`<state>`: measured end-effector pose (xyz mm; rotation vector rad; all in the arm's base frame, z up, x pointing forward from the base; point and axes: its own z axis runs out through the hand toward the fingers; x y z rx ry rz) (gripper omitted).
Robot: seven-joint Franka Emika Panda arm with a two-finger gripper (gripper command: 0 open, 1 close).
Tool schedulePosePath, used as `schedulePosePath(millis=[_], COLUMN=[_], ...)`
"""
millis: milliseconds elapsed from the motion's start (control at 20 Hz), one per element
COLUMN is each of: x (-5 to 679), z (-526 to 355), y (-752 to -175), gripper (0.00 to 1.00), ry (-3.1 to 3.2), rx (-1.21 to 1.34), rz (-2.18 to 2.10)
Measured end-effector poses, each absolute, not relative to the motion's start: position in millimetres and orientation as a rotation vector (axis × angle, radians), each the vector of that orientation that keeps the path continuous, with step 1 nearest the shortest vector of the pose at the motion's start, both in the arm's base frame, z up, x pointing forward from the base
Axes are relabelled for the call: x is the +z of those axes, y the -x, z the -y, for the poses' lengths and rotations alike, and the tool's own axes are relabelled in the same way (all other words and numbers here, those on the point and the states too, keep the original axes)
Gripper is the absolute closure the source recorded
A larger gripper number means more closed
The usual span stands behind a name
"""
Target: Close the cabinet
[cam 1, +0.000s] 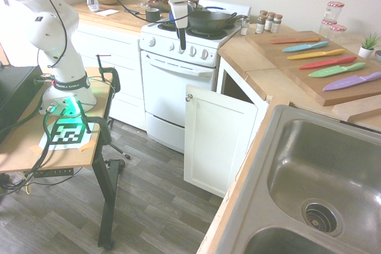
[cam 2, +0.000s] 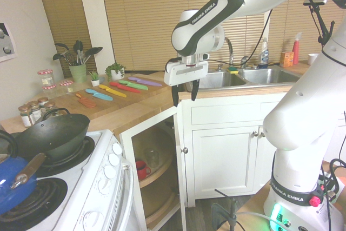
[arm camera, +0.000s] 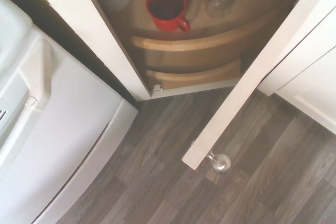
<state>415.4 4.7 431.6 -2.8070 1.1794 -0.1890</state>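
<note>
The cabinet's white shaker door [cam 1: 217, 138] stands swung out beside the oven, its small silver knob [cam 1: 189, 97] at the upper corner. In the second exterior view the door [cam 2: 179, 182] shows edge-on with the knob [cam 2: 185, 150] facing right, and curved wooden shelves inside hold a red mug [cam 2: 141, 169]. My gripper [cam 2: 184, 94] hangs open above the door's top edge, touching nothing. From the first exterior view the gripper [cam 1: 181, 38] is seen in front of the stove top. The wrist view looks down on the door's edge [arm camera: 252, 77], the knob [arm camera: 219, 162] and the red mug [arm camera: 167, 6].
The white oven [cam 1: 172, 87] with a wok [cam 1: 209, 21] stands right beside the cabinet opening. Coloured knives [cam 1: 333, 63] lie on a cutting board above. A steel sink [cam 1: 315, 188] is in the counter. Other white cabinet doors [cam 2: 230, 160] are shut. The floor [cam 1: 149, 206] is wood-look.
</note>
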Motion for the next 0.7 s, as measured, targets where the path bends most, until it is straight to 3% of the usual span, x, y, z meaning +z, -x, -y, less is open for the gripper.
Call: schedulePosePath(millis=[450,700], x=[434.1,379.2], z=[29.2,82.6], y=[-422.7,-454.0], gripper=[0.00,0.00], ry=[2.773,2.745], rx=[-0.212,-0.175], rz=[-1.204,-1.301])
